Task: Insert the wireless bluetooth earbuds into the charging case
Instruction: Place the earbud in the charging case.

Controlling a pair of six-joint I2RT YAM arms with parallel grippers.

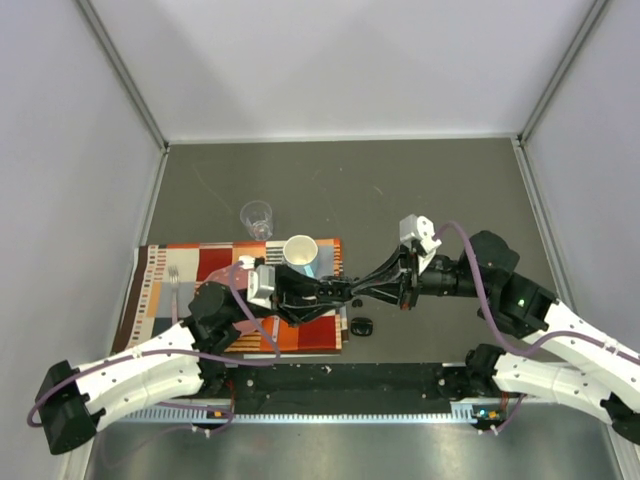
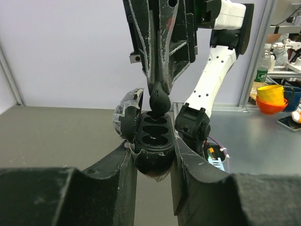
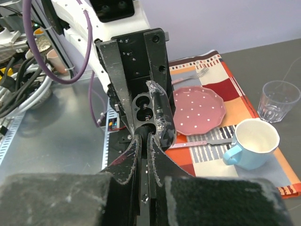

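My left gripper [image 1: 303, 296] is shut on the open black charging case [image 1: 322, 292] and holds it above the placemat's right edge. In the left wrist view the case [image 2: 153, 162] sits between my fingers, its lid [image 2: 126, 113] swung open to the left, with two empty slots showing. My right gripper [image 1: 352, 292] is shut on a small black earbud [image 2: 159, 101] and holds it at the case's far slot. In the right wrist view the earbud [image 3: 145, 129] is at my fingertips against the case [image 3: 145, 106]. Another earbud lies on the table below the grippers.
A white mug with a blue outside [image 1: 300, 252] and a clear glass [image 1: 257, 217] stand behind the grippers. A striped placemat [image 1: 180, 290] holds a fork [image 1: 173, 285] and a pink dotted plate [image 3: 197, 107]. A small black object [image 1: 362, 325] lies on the table below the grippers.
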